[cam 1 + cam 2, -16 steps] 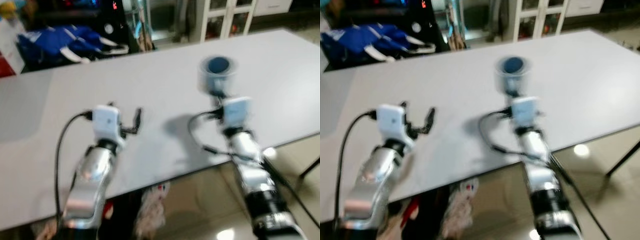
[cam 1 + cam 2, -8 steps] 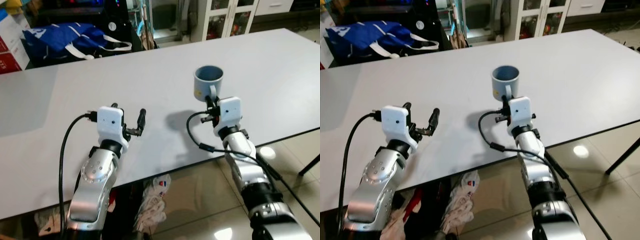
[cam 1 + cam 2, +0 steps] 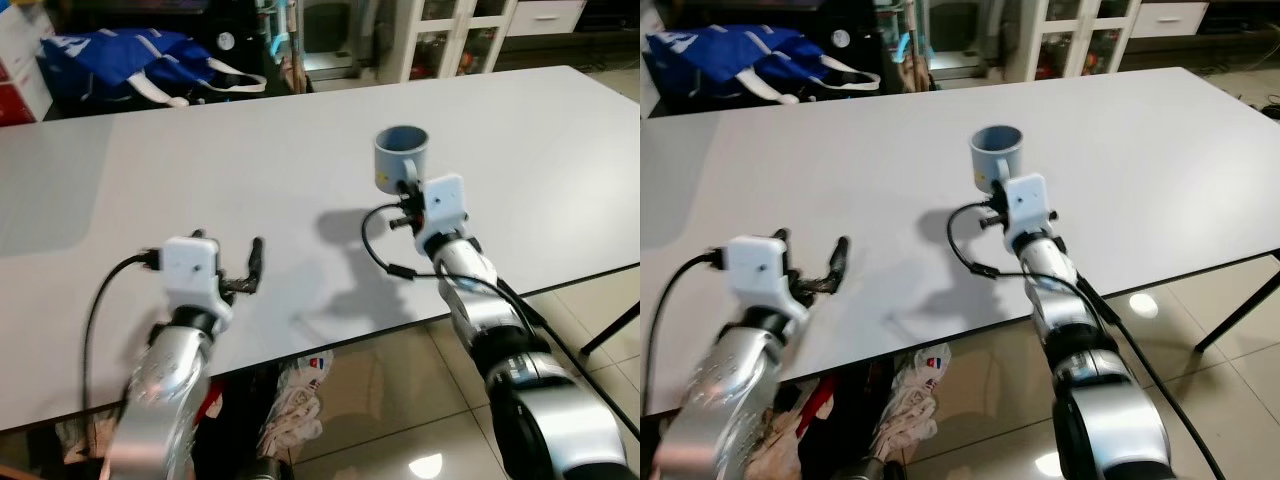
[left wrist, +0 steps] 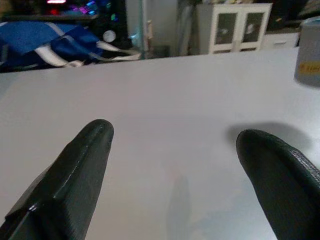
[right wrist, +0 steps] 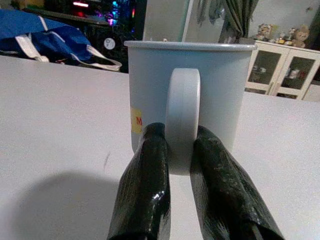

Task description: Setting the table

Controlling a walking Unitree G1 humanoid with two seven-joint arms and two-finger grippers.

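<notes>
Right now, line by line, all placed from the mug:

Mug: the blue-grey mug stands upright over the white table, mouth up, handle turned back toward me. Whether its base touches the tabletop or hangs just above it, I cannot tell.

Right gripper: my right gripper is clenched on the mug's handle, one black finger on each side of the loop. I hold it by the handle because that keeps the cup level and leaves the rim and body free.

Left gripper: my left gripper hovers well to the mug's left, nearer my edge of the table, fingers spread wide with nothing between them. My guess is it waits there so it stays out of the carrying arm's way.

Blue bag: the blue bag lies beyond the far edge of the table, well past the mug and to its left.

Step in hand: placing the mug, I judge; the grip is not yet released.
</notes>
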